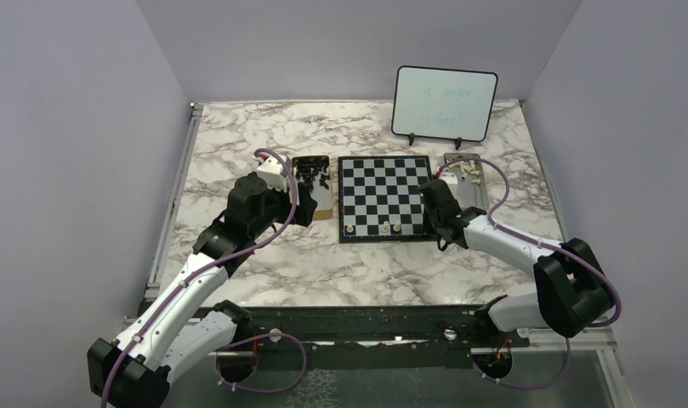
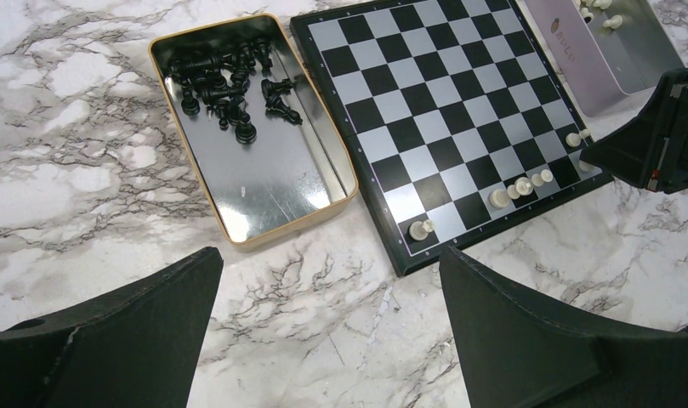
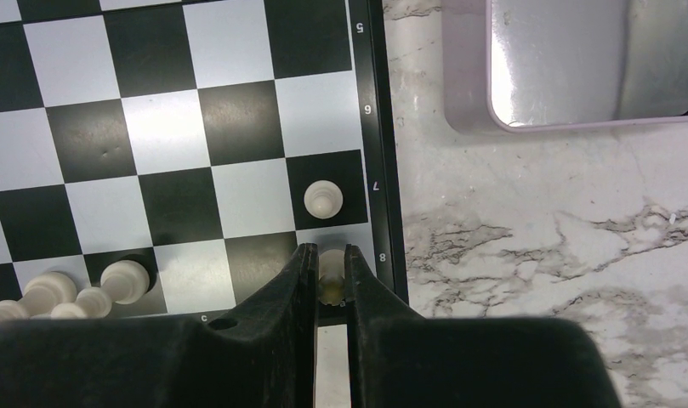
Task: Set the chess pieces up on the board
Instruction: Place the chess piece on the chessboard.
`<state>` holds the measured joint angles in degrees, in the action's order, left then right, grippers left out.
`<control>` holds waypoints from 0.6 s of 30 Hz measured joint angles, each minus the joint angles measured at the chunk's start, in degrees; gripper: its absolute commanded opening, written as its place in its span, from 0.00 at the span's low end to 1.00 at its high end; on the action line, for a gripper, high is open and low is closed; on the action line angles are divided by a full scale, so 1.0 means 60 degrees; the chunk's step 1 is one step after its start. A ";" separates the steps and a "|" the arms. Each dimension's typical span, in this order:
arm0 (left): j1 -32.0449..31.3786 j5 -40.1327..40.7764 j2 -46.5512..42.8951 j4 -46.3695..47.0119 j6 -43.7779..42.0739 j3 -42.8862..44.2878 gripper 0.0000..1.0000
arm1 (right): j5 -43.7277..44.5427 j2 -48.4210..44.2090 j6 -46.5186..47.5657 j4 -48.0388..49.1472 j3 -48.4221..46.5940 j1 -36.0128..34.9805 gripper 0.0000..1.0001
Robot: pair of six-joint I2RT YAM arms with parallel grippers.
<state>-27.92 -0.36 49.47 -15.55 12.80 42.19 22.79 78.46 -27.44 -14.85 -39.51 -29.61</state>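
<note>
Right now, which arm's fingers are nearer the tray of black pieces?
Left. The left fingers, open, hover just short of the tray; the right fingers are across the board, closed on a white piece at its near right corner.

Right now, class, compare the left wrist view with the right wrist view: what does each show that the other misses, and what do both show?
Only the left wrist view: the gold-rimmed tin of black pieces, the open left gripper, and most of the board. Only the right wrist view: the printed edge numbers. Both: the board, the white pieces along its edge row, the right gripper at the white piece on the board's corner square, and the silver tray.
</note>
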 measured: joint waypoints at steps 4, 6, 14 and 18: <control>-0.0004 0.0000 0.0000 0.0000 0.0000 0.0000 0.99 | 0.0000 0.0007 0.0004 -0.0208 -0.0080 0.0000 0.15; 0.0000 0.0000 0.0000 0.0000 0.0000 0.0000 0.99 | 0.0000 0.0007 0.0004 -0.0229 -0.0084 0.0000 0.15; 0.0000 0.0000 0.0000 0.0000 0.0000 0.0000 0.99 | -0.0036 0.0069 0.0004 -0.0211 -0.0084 0.0000 0.29; 0.0000 0.0000 0.0000 0.0000 0.0000 0.0000 0.99 | -0.0109 0.0138 0.0007 -0.0222 -0.0084 0.0004 0.32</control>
<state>-27.92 -0.36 49.47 -15.55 12.80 42.19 22.13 79.29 -27.40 -16.19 -40.01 -29.58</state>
